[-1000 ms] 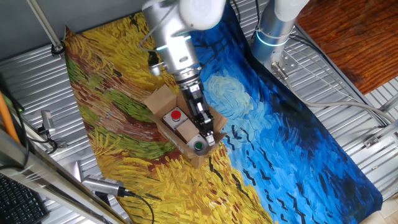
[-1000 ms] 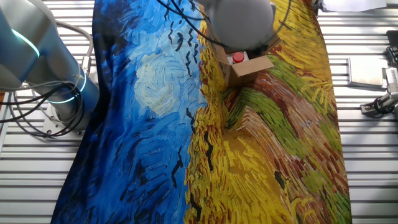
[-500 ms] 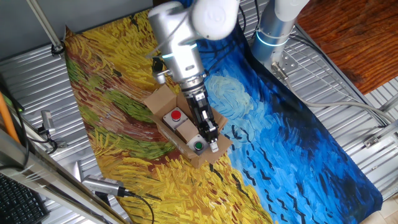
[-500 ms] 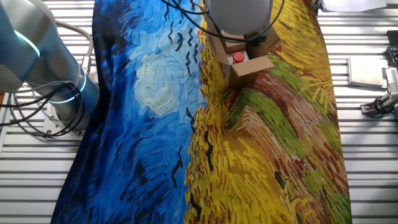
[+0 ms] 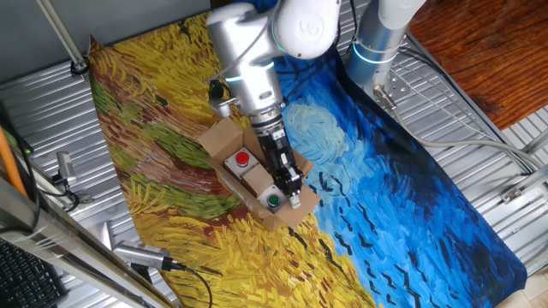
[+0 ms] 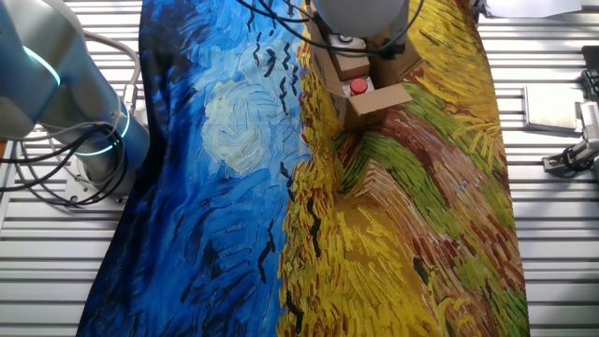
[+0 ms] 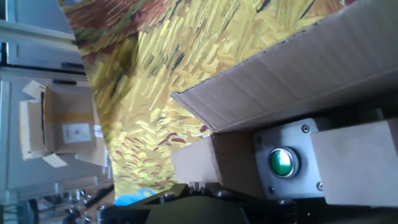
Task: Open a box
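Observation:
The small brown cardboard box (image 5: 248, 175) lies on the painted cloth with its top flaps spread outward. Inside sit a grey unit with a red button (image 5: 242, 158) and another with a green button (image 5: 273, 201). My gripper (image 5: 291, 190) points down at the box's near right end, beside the green button, with its fingers together against a flap there. In the other fixed view the box (image 6: 367, 89) is at the top, partly hidden by my arm. The hand view shows the green button (image 7: 281, 162), a raised flap (image 7: 292, 74) and my gripper (image 7: 196, 186) at the bottom edge.
The cloth (image 5: 385, 205) covers a slatted metal table. The robot base (image 5: 377, 43) stands at the back right. Metal tools and a cable (image 5: 141, 255) lie at the near left edge. Another cardboard box (image 7: 62, 127) stands beyond the table in the hand view.
My gripper has shifted slightly down and right along the box's right side. The flap at the near right end leans outward against my fingertips.

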